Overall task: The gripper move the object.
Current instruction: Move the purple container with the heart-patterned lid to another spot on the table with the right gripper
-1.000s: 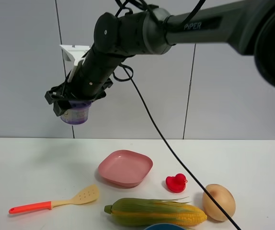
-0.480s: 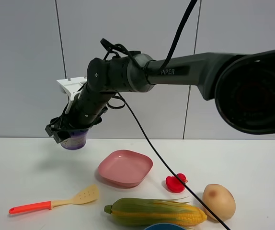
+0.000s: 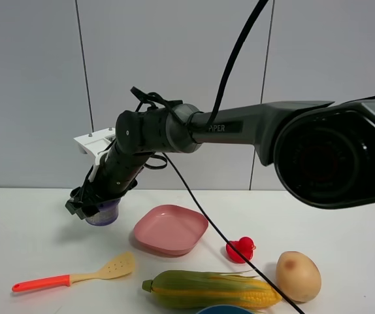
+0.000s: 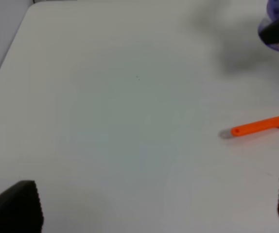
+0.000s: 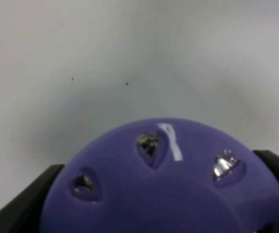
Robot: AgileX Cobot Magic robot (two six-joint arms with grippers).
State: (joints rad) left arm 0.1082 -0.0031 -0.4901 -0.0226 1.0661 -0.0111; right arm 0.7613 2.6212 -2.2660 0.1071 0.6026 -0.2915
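My right gripper (image 3: 93, 205), a black claw on an arm reaching across from the right, is shut on the small purple canister (image 3: 103, 214). It holds the canister low over the table's left back area, left of the pink plate. I cannot tell whether the canister touches the table. In the right wrist view the lilac pierced lid (image 5: 164, 184) fills the bottom, with black fingers (image 5: 40, 194) on both sides. The left wrist view shows the canister (image 4: 278, 30) at the far edge. My left gripper (image 4: 151, 208) is open and empty over bare table.
A pink plate (image 3: 171, 229) lies mid-table. A red rubber duck (image 3: 240, 249), a corn cob (image 3: 210, 290) and a beige egg-shaped object (image 3: 298, 275) lie to the front right. A spatula with an orange handle (image 3: 76, 277) lies front left; it also shows in the left wrist view (image 4: 256, 127).
My right arm has lowered the canister from high in front of the wall down to near the table surface. The objects on the table have not moved.
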